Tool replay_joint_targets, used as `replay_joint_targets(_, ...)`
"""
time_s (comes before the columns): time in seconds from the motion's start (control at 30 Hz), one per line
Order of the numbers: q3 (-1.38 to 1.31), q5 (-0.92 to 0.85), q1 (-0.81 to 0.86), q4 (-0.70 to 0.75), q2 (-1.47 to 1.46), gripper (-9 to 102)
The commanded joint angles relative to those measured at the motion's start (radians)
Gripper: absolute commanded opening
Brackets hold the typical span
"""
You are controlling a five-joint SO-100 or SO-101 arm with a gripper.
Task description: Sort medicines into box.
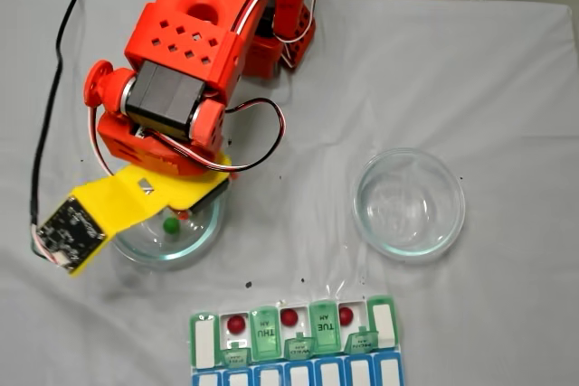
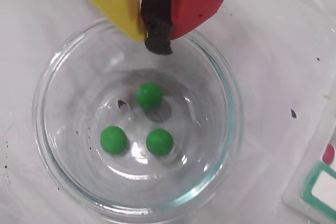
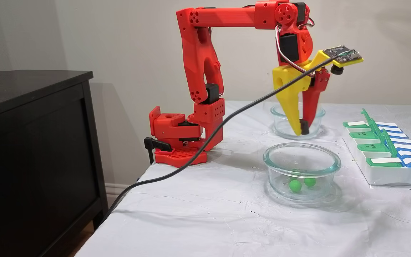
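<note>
Item 1, gripper (image 2: 157,40): yellow fixed finger and red moving finger, tips pressed together on a dark foam pad, nothing between them; jaws closed and empty. It hangs above the near rim of the glass bowl (image 2: 50,82) in the wrist view, tips pointing down, apparently staged for a descent into it.

Item 2, green balls: 3 in that bowl, resting on its floor. One (image 2: 149,95) lies nearest the fingertips; the other 2 (image 2: 114,139) (image 2: 159,141) sit side by side further off, close but apart. The curved floor probably keeps them gathered near the middle.

Item 3, red balls: 3, already in the pill organizer (image 1: 294,336), each in its own open compartment of the green row (image 1: 236,324) (image 1: 289,317) (image 1: 346,316). Alternate lids in that row, marked THU and TUE, are shut.

Item 4, second glass bowl (image 1: 409,202): well apart to the right in the top-down fixed view, holding nothing; likely the reds' source.

Assessment: roughly half done; the greens remain. The jaws must part before closing on a ball, and the round balls may roll away on glass.
</note>
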Motion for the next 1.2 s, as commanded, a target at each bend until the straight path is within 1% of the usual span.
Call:
replay_joint_targets(0.0,-0.008,-0.061,0.026,0.011,0.054,0)
replay_joint_targets(0.07,-0.006,-0.077,0.032,-0.003,0.049,1)
replay_joint_targets(0.1,-0.005,-0.086,0.035,-0.005,0.046,5)
replay_joint_targets(0.13,0.002,-0.097,0.041,-0.011,0.044,7)
replay_joint_targets(0.33,0.055,-0.137,0.097,-0.069,0.049,12)
replay_joint_targets(0.43,0.061,-0.155,0.115,-0.067,0.038,24)
replay_joint_targets(0.47,0.066,-0.155,0.121,-0.072,0.038,24)
replay_joint_targets(0.7,0.107,-0.146,0.133,-0.124,0.003,20)
replay_joint_targets(1.17,0.213,-0.118,0.121,-0.239,0.008,19)
